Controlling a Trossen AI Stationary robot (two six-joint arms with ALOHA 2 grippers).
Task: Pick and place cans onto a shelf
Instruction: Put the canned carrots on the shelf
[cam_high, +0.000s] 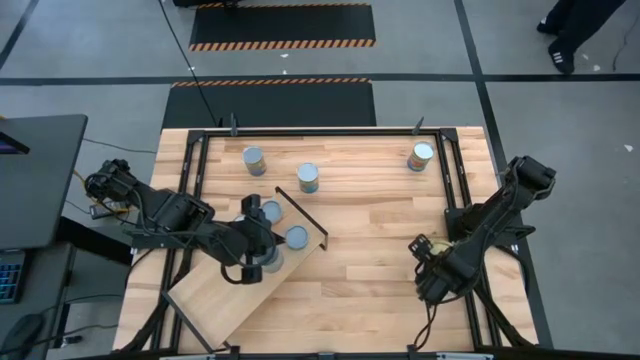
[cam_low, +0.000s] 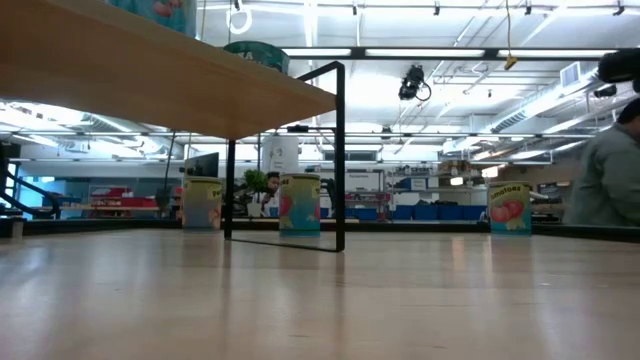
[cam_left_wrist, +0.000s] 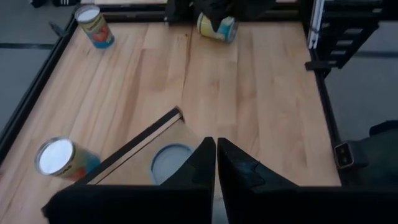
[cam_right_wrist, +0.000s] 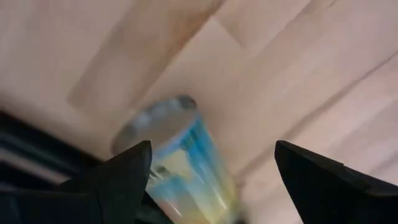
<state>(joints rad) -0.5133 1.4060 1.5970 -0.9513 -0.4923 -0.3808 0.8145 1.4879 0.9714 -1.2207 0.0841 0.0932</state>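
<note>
While the left gripper (cam_high: 262, 262) rests closed over the shelf (cam_high: 215, 300), the right gripper (cam_right_wrist: 211, 180), at four o'clock, holds a can (cam_right_wrist: 177, 155) between its fingers.

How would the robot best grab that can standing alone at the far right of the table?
Probably by its round side wall. The can stands upright with open tabletop around it, so an open gripper could come down from above and close its fingers across the middle of the body. The flat shiny top gives nothing to pinch.
</note>
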